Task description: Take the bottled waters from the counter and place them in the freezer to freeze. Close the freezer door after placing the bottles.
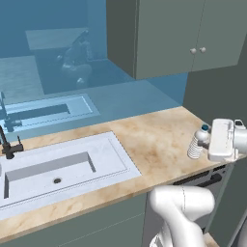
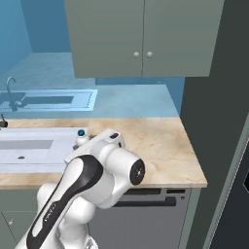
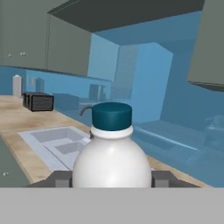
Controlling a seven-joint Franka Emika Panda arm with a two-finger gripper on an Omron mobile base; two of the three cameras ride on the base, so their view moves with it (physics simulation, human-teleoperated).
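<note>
The fingers are clamped on the small whitish ribbed plastic bottle with a blue cap, holding it upright well above the beige marbled stone table, right of the inset white sink.

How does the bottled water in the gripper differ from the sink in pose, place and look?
The bottled water stands upright between the fingers of the gripper, above the counter's front right part; the sink lies flat, set into the counter to the left. The bottle is small, rounded and ribbed with a dark blue cap; the sink is broad and rectangular. Both look whitish.
</note>
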